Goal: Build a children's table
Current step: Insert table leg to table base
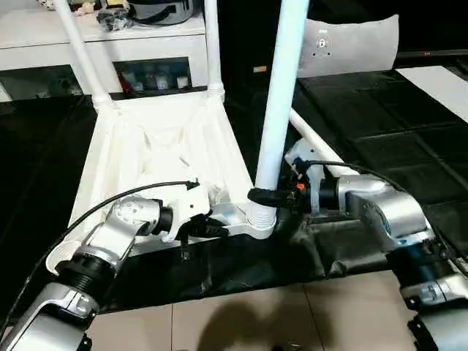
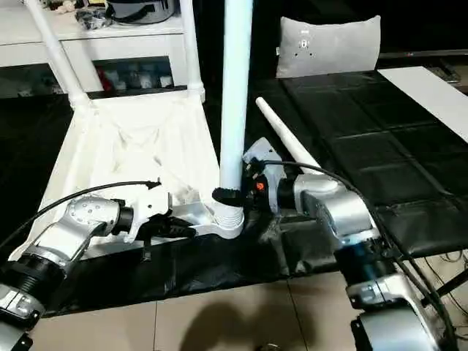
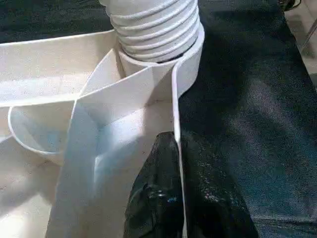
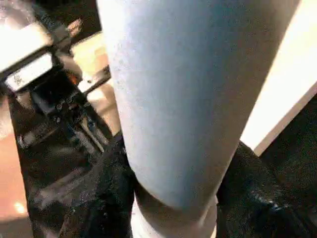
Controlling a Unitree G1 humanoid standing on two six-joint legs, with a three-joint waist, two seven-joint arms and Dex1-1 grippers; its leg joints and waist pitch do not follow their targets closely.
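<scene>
The white table top [image 1: 117, 157] lies upside down on the black mat, ribs facing up. Two legs [image 1: 77, 47] [image 1: 212, 44] stand in its far corner sockets. A third leg [image 1: 281, 88] stands upright in the near right socket [image 1: 259, 219], its threaded end [image 3: 153, 25] seated there. My right gripper [image 1: 265, 196] is shut on this leg just above the socket, a black finger [image 4: 99, 198] on each side. My left gripper [image 1: 216, 230] is shut on the top's thin rim wall [image 3: 176, 114] beside that socket. A fourth leg [image 2: 281, 135] lies on the mat behind my right arm.
A white cabinet [image 1: 44, 36] with glass doors stands at the back left, close behind the table top. A grey cushion [image 1: 351, 44] leans at the back right. The black mat [image 1: 380, 146] stretches to the right, and tiled floor [image 1: 256, 314] runs along the front.
</scene>
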